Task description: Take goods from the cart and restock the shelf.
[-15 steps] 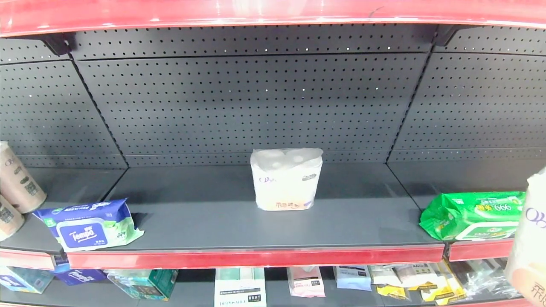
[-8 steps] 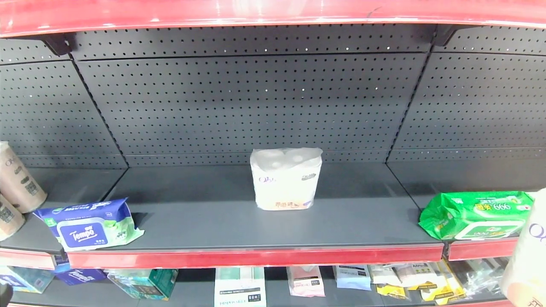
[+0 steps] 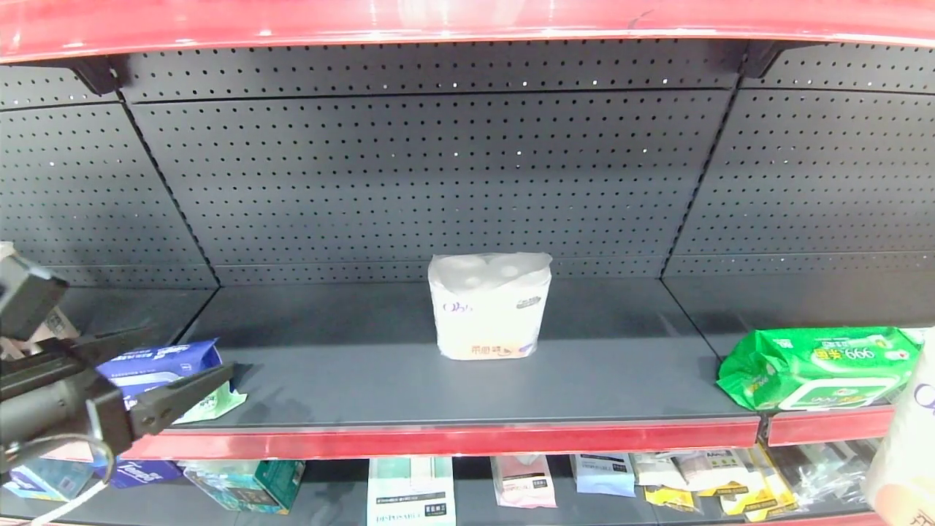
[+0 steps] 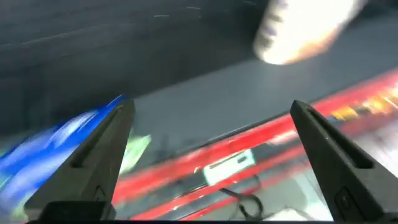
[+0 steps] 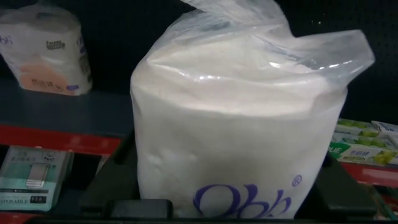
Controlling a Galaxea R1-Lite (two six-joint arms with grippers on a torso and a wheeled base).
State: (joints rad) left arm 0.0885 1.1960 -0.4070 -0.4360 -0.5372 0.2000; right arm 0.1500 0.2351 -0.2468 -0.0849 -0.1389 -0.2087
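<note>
A white toilet-paper pack (image 3: 489, 307) stands upright in the middle of the grey shelf board (image 3: 365, 365); it also appears in the right wrist view (image 5: 43, 50). My right gripper (image 5: 230, 196) is shut on a second white toilet-paper pack (image 5: 236, 124) wrapped in clear plastic, which shows at the head view's lower right edge (image 3: 906, 453), in front of the shelf and below board level. My left gripper (image 3: 190, 354) is open and holds nothing. It hangs in front of the shelf's left part, just before the blue wipes pack (image 3: 168, 361). The left wrist view has its fingers (image 4: 93, 162) spread wide.
A green wipes pack (image 3: 811, 365) lies on the shelf at the right. The shelf's red front strip (image 3: 438, 440) runs across below. The lower shelf holds several flat packets (image 3: 409, 497). Bare board lies on both sides of the standing white pack.
My left arm has risen into view at the lower left, fingers open, now in front of the blue wipes pack. The pack in my right gripper has sunk slightly toward the lower right.
</note>
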